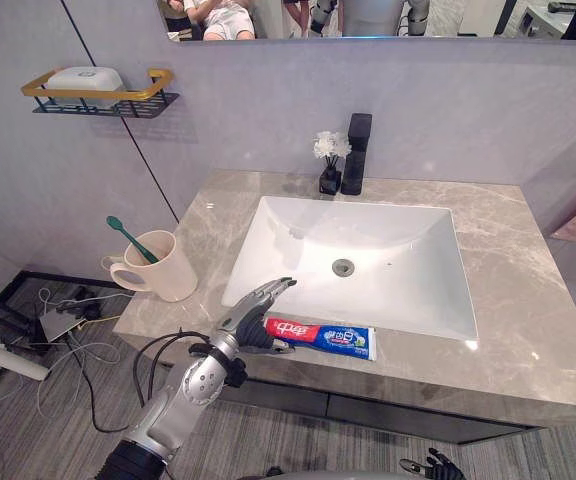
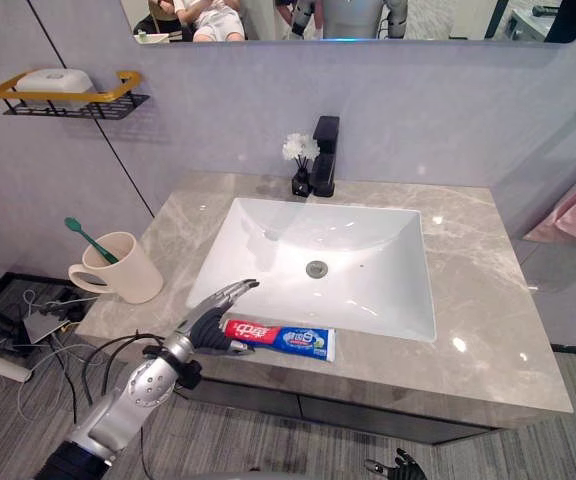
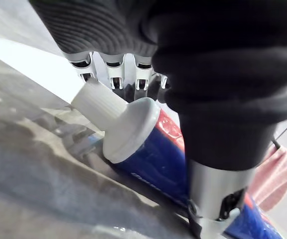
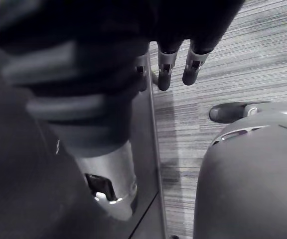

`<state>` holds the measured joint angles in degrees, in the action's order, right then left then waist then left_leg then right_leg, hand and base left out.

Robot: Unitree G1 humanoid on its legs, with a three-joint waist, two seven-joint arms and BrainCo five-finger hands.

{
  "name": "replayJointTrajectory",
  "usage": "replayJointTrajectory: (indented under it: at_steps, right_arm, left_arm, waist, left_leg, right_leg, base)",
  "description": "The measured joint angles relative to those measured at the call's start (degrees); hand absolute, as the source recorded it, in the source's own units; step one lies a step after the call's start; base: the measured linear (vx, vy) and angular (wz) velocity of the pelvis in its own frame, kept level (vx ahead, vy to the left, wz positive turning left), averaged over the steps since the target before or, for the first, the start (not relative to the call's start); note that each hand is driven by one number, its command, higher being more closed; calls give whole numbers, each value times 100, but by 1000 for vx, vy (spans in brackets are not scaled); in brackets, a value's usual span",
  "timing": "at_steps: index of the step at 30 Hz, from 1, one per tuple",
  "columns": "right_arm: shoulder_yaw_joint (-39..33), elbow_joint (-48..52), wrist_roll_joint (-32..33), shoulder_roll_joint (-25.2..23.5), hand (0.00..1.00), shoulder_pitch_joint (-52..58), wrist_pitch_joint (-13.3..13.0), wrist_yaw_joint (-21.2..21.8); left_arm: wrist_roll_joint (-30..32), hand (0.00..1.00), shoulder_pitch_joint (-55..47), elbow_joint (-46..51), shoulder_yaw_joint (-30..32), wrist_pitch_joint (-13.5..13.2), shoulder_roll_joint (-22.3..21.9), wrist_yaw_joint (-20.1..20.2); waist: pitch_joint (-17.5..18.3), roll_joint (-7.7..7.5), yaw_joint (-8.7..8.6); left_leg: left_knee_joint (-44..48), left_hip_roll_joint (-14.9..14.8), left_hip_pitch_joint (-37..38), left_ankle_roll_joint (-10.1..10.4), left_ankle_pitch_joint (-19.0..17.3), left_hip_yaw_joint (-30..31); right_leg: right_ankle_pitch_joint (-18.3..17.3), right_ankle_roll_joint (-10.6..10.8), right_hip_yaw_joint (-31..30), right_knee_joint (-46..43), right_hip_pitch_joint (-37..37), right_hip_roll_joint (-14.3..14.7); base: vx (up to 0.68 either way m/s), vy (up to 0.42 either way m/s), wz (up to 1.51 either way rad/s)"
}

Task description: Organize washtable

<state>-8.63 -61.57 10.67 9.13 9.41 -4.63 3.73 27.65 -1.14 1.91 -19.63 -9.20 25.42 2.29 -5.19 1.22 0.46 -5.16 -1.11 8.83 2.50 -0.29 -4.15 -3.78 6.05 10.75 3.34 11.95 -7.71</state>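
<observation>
The toothpaste tube (image 1: 320,337), printed red, white and blue, lies on the bench (image 1: 528,300) just in front of the sink (image 1: 368,260). The left hand (image 1: 256,308) hovers released, with straight fingers over the tube's white cap (image 3: 94,101). The right hand (image 4: 192,69) hangs relaxed.

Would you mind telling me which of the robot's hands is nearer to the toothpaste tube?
Left. The left hand sits over the cap end of the toothpaste tube; the right hand hangs below the front edge of the counter.
</observation>
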Motion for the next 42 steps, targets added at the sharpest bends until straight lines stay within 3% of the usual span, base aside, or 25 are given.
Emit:
replayJointTrajectory:
  at_steps: [8,16,31,37,42]
  right_arm:
    - [0,5,-2,1,0,-9,3,0]
    - [0,30,0,5,0,-23,3,0]
    - [-494,294,227,-19,0,169,-25,-133]
    - [-1089,1087,332,-36,0,381,-112,-309]
    - [-1767,1844,339,-256,0,529,-163,-517]
  left_arm:
    - [285,100,207,-279,-30,-65,9,-3]
    - [406,100,577,-461,-88,-59,211,4]
    - [401,100,295,-173,-232,-4,214,-2]
    - [390,100,207,471,-175,-3,-115,-182]
    - [229,100,-23,1269,287,-1,-829,-648]
  waist:
    - [2,-1,-47]
    - [1,-4,-261]
    - [12,13,-268]
    - [38,7,-265]
    - [71,-21,-266]
  left_leg:
    - [-2,-2,0,0,0,-23]
    - [-4,-9,44,1,-4,-103]
    - [-4,-64,51,6,-9,-173]
    - [-3,-91,-3,22,-20,-290]
    - [19,-124,-14,18,-60,-477]
  right_leg:
    - [1,1,-19,-1,-10,1]
    - [1,1,-138,0,-22,2]
    - [4,-5,-164,-37,-50,49]
    - [19,-12,-277,-42,-160,69]
    - [24,-7,-477,-133,-303,69]
  base:
    - [-4,-4,0]
    - [-3,-19,-7]
    - [-42,-32,-1]
    - [0,-31,-10]
    - [-15,-15,-19]
